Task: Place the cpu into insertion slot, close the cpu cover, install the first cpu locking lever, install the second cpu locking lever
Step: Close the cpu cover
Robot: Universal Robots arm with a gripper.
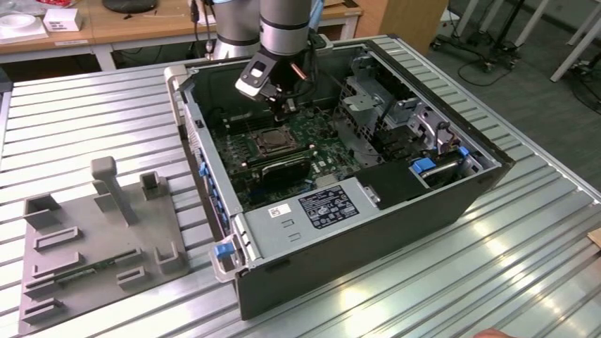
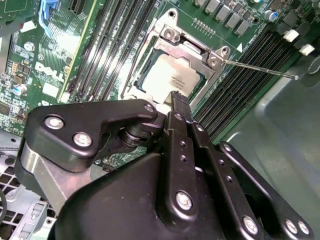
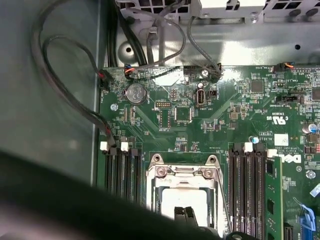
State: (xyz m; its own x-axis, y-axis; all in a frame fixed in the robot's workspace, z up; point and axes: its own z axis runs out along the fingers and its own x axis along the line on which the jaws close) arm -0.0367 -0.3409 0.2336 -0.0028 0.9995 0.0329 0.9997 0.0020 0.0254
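The cpu [image 2: 167, 77] lies flat in the slot [image 1: 272, 141] on the green board [image 3: 235, 105]. The board sits inside the open case [image 1: 395, 232] on the counter [image 1: 84, 120]. The cover [image 2: 192, 47] is down around the cpu. A thin lever [image 2: 260, 67] sticks out to one side. The tool [image 2: 177, 98] is pressed together and holds nothing. It hangs just above the cpu's edge.
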